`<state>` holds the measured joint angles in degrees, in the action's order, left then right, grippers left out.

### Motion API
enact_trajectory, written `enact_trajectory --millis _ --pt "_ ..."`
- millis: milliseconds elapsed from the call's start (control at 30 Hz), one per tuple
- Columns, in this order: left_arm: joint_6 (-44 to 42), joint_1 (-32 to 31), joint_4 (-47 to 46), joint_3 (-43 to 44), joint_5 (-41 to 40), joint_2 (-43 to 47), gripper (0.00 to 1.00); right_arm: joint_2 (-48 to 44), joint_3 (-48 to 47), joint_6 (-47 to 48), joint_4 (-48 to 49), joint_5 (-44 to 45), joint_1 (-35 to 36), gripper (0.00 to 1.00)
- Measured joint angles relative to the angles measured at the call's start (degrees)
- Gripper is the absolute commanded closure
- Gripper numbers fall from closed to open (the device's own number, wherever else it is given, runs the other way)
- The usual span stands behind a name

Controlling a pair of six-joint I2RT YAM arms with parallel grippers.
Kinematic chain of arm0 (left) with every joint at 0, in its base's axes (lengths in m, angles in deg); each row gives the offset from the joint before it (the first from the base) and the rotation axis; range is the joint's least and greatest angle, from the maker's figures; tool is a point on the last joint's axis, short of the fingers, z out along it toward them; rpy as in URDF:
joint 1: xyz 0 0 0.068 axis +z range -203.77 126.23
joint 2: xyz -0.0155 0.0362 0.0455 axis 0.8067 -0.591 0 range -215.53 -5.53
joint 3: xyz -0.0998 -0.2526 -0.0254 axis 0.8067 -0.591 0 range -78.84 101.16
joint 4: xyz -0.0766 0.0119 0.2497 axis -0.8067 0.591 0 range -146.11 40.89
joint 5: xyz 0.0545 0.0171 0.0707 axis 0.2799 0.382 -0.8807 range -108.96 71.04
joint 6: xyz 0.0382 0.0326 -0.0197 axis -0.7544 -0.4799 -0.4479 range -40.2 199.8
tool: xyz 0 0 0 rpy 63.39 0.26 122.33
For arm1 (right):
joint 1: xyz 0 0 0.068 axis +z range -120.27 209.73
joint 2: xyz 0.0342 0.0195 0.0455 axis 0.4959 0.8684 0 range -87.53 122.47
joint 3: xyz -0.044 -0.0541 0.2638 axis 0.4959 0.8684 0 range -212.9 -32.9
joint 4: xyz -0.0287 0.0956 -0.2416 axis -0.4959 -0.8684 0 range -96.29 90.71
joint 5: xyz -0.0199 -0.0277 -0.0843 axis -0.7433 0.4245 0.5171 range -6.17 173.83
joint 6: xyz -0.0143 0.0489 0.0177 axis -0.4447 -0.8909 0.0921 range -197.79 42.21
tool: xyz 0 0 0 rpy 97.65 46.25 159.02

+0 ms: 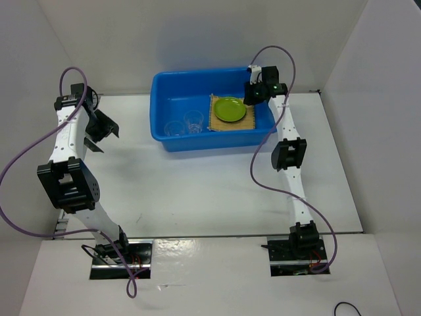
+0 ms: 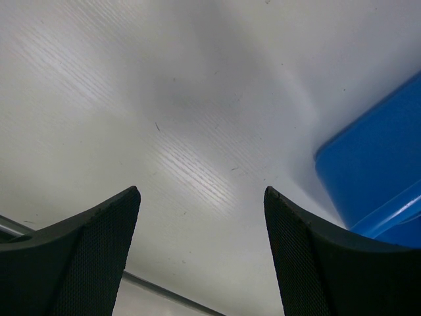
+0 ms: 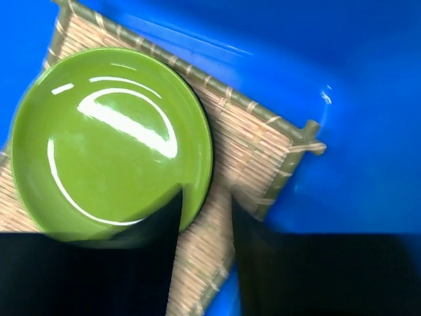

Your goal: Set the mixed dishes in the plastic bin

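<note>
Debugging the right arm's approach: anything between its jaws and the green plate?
Nothing visible. The green plate lies uncovered on the bamboo mat inside the blue bin, directly beneath the right jaws.

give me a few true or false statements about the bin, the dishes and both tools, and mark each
1. The green plate lies on the bamboo mat inside the blue bin. True.
2. The two clear cups stand on the table outside the bin. False: they are in the bin, left of the mat.
3. The left tool is open over bare table and holds nothing. True.
4. The right tool is clamped on the green plate. False: its fingers stand apart above plate and mat, with nothing between them.
</note>
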<state>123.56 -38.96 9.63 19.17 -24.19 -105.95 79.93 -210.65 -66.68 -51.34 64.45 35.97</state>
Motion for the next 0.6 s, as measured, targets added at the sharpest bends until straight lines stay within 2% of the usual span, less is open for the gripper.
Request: enact_trajectory --millis 33,100,133,333,467,600 --pt "0.0 0.0 -0.07 0.0 0.0 0.0 0.17 -0.22 0.0 -0.13 0.22 0.02 -0.09 0.21" --pt "0.0 0.0 -0.28 0.0 0.0 0.0 0.17 -0.87 0.0 -0.15 0.13 -1.16 -0.07 0.04" --pt "0.0 0.0 -0.35 0.0 0.0 0.0 0.17 -1.4 0.0 0.07 0.02 -0.85 0.26 0.01" --pt "-0.02 0.0 -1.95 0.0 0.0 0.0 0.17 -8.37 0.02 5.14 -6.91 -0.76 0.79 0.01" --pt "-0.35 0.0 -4.72 0.0 -0.02 0.11 0.17 -15.67 0.13 8.28 -14.19 0.59 1.99 0.01" --pt "-2.19 0.0 -8.46 0.0 0.02 1.7 0.15 -25.14 2.95 10.45 -17.53 4.11 4.2 0.01"
